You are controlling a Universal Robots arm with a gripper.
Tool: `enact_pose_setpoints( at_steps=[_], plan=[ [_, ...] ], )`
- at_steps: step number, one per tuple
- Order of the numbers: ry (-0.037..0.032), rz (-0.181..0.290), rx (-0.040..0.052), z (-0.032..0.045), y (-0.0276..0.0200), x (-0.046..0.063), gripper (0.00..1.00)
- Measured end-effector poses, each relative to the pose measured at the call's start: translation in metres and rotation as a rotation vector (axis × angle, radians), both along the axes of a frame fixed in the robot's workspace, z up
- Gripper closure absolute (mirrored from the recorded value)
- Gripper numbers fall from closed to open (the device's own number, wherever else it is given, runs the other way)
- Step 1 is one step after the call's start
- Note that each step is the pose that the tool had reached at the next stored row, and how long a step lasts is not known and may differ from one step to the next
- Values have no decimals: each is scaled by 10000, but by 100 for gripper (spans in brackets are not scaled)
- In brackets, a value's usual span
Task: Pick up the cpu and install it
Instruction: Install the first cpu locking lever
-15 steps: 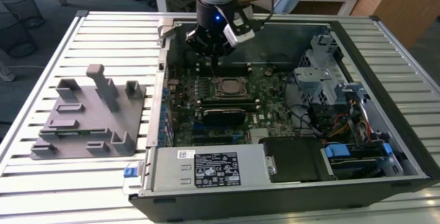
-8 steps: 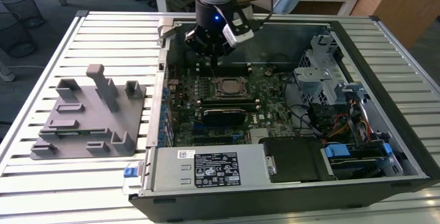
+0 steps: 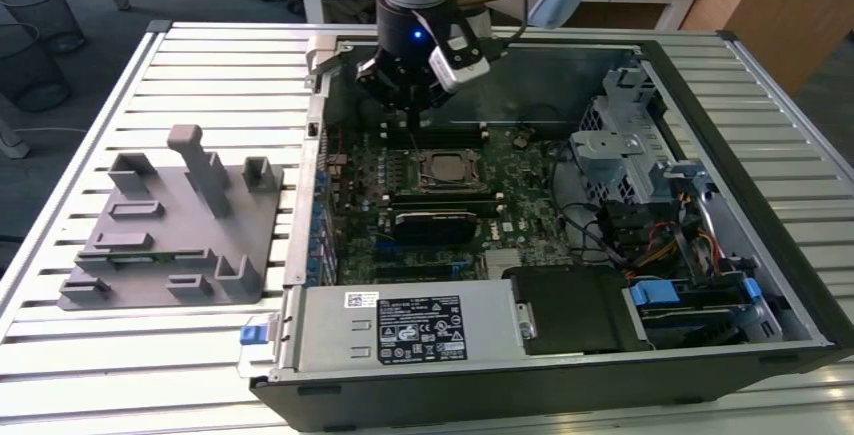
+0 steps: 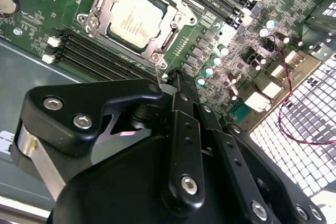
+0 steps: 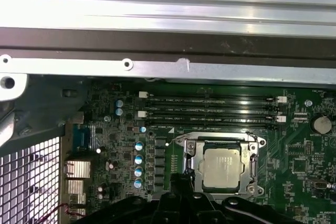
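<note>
Your fingers [image 4: 181,114] are drawn together into a narrow point, with nothing visible between them. In the second wrist view the black finger bars run side by side to one tip, so the gripper [image 4: 170,80] looks closed and empty.

The cpu [image 4: 137,18] is not in your grasp. It lies flat inside the socket frame [image 4: 176,22] on the green motherboard [image 3: 521,185], silvery top facing up. Both wrist views show the frame's metal edges bordering it on all sides. It looks level and square to the frame, which suggests it is sitting in its seat rather than resting on top. Whether the frame is latched down cannot be told.

In the exterior view the gripper [image 3: 407,103] hangs inside the open computer case [image 3: 787,285], above the board and apart from it, towards the far wall from the cpu [image 3: 447,167]. It points straight down at the memory slots [image 5: 210,111] just beside the socket, not at the chip itself.

The case lies on its side on a slatted table [image 3: 80,355], which leaves the board facing up for reaching in from above. At the exterior view's left, right beside the case, stands a grey fixture [image 3: 174,225] of upright blocks.
</note>
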State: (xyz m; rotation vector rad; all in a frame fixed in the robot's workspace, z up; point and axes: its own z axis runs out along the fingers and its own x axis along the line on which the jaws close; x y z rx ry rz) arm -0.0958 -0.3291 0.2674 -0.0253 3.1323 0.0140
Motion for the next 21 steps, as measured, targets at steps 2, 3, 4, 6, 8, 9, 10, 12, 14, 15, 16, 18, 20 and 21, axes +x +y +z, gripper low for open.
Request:
enact_pose_setpoints(
  at_steps=[2, 3, 4, 6, 8, 9, 10, 12, 14, 15, 16, 18, 20, 21],
  plan=[
    [0, 1, 0, -1, 0, -36, 89],
    [-1, 2, 1, -1, 0, -56, 89],
    [0, 1, 1, -2, 0, -79, 89],
    [-1, 0, 1, -2, 1, -109, 89],
    [0, 2, 1, -2, 0, -109, 89],
    [-1, 0, 1, -2, 0, -115, 89],
    [0, -1, 0, -1, 0, -126, 89],
    [0, 0, 0, -2, 0, -155, 89],
    [-1, 1, 0, -3, 0, -189, 89],
    [0, 2, 1, -3, 0, -206, 89],
    [0, 1, 1, -4, 1, -225, 89],
    [-1, 0, 1, -4, 2, -276, 89],
    [-1, 1, 2, -7, 17, -310, 89],
    [0, 0, 0, -9, 33, -312, 89]
  ],
)
